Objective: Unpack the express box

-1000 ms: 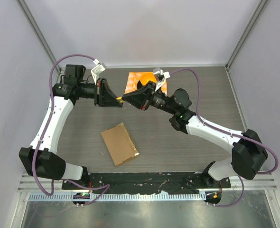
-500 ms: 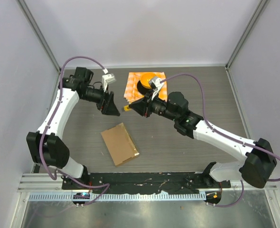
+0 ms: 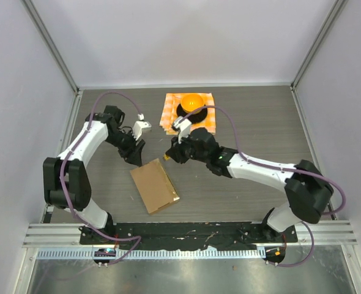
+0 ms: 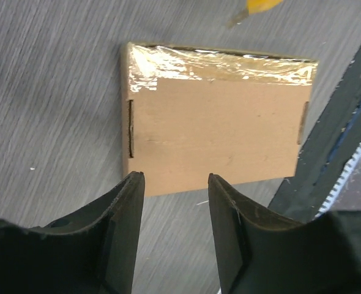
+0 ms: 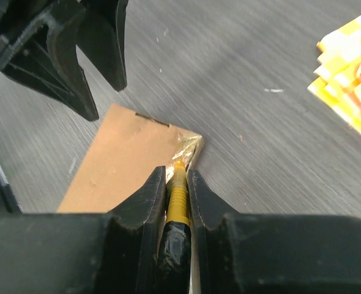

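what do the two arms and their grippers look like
Both arms have white links with bulky black joints: left arm, right arm. A purple cable loops along each. The left gripper and right gripper are matte black, each with two thick, tapered fingers. A small white bracket sits by each wrist.

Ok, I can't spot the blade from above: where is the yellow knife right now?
Right wrist view: the yellow knife is clamped in the right end effector, its tip at the taped corner of the box.
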`<state>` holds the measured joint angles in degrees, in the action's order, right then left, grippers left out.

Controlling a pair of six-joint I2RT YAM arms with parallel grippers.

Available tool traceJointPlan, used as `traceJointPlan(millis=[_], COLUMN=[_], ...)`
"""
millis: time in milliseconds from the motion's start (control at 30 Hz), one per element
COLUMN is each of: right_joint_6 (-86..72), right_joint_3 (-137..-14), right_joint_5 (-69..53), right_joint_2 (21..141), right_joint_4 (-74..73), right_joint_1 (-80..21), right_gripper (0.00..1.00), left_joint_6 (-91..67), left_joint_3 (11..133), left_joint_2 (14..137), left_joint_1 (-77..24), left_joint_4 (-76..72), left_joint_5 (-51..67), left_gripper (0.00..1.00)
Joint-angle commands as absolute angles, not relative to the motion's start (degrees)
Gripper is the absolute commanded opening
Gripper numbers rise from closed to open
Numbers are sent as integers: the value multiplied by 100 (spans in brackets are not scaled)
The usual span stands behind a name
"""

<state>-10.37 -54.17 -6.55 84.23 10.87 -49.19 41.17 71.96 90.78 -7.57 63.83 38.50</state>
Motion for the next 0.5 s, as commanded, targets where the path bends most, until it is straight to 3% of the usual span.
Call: traceJointPlan(millis=[0, 467], right_joint_6=[-554, -70], right_joint_3=[-5950, -5924], right_joint_5=[-89, 888], right_joint_2=[8858, 9483], right_joint_4=[1283, 2180], right_joint_1=[-5290, -5651], right_gripper=[1, 1], left_joint_6=[4359, 4377], left_joint_3=[6961, 6407], left_joint_2=[9255, 9466], left_joint_1=[-747, -791], left_joint_4=[5758, 4879], left_joint_5=[3577, 3463], left_gripper=[49, 54])
